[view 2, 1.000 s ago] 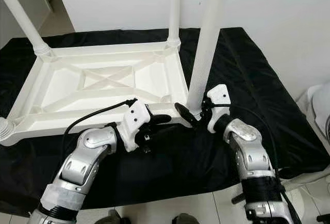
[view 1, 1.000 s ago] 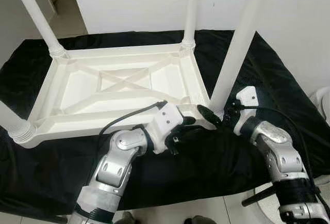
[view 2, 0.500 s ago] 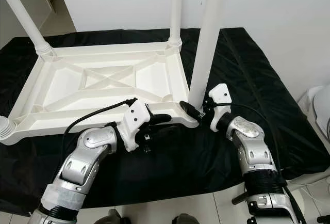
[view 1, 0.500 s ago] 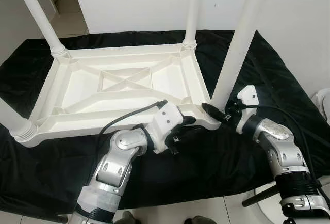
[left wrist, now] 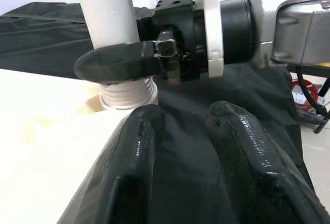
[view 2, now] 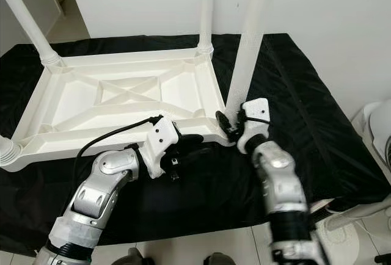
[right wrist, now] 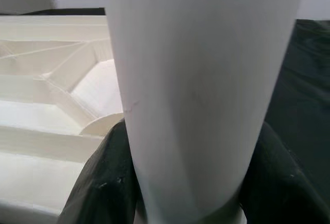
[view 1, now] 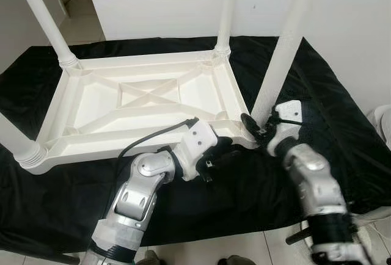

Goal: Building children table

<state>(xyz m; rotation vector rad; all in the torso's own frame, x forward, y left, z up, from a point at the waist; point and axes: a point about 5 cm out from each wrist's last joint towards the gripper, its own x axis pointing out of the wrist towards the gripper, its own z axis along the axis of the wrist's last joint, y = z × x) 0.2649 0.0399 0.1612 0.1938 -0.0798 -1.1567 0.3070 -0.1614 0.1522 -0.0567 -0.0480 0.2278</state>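
Note:
A white plastic children's table [view 1: 146, 97] lies upside down on a black cloth. Its near right leg [view 1: 282, 51] stands in the corner socket, with a ribbed collar [left wrist: 126, 92] at its base. My right gripper [view 1: 255, 124] is shut on that leg just above the collar; one black finger [left wrist: 116, 63] wraps across its front. In the right wrist view the leg [right wrist: 201, 79] sits between both fingers [right wrist: 103, 182]. My left gripper [view 1: 232, 149] hangs above the cloth by the table's near edge, close to that corner, open with only cloth between its fingers [left wrist: 139, 146].
Three more legs stand up: far left [view 1: 46, 24], far right [view 1: 225, 8] and near left [view 1: 15, 140]. The black cloth [view 1: 342, 112] runs to the right edge, with a white object [view 1: 383, 118] beyond. A white wall is behind; tiled floor lies below the near edge.
My right forearm has swung inward and the wrist has shifted left, closer against the leg's base. The left arm and the table have stayed put.

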